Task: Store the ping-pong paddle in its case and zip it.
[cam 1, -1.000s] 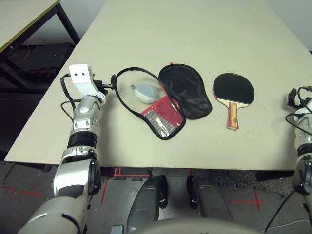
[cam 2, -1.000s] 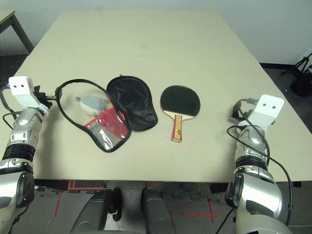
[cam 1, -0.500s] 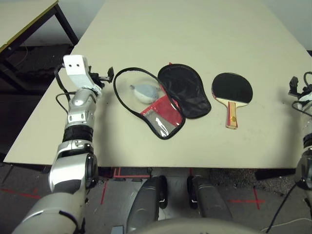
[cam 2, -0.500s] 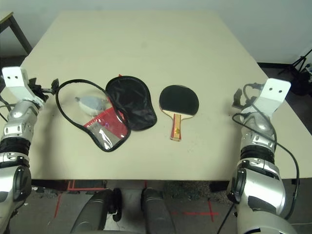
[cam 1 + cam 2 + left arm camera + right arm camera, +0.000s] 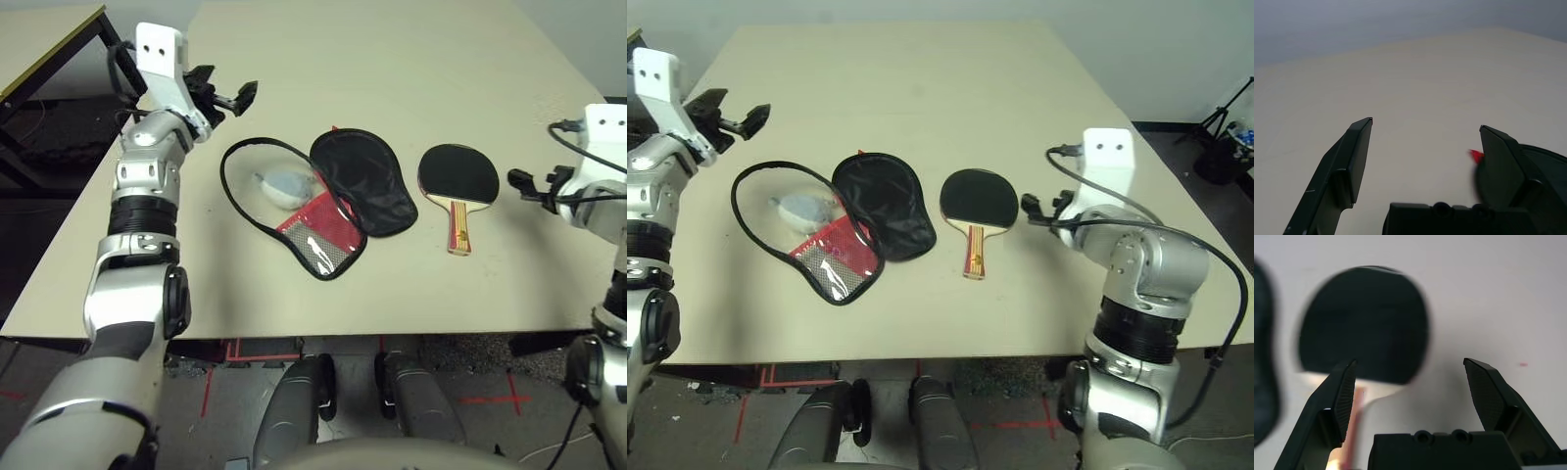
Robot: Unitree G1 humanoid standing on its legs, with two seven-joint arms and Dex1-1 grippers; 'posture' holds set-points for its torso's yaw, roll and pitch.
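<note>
The ping-pong paddle lies face up right of centre, its tan handle pointing toward me. To its left the case lies unzipped and spread flat, black lining on one half and a red mesh pocket on the other. My left gripper is open, raised beyond the case's left rim. My right gripper is open just right of the paddle's face, fingers pointing at it. In the right wrist view the paddle sits ahead of that open gripper. The left wrist view looks past the open left gripper at bare table.
A small grey-blue pouch rests inside the open left half of the case. The beige table stretches bare behind the objects. A second table stands off to the far left.
Both arms have lifted. The left gripper rose and moved farther back, beyond the case's left rim. The right gripper swung inward toward the paddle's face. Paddle and case have not moved.
</note>
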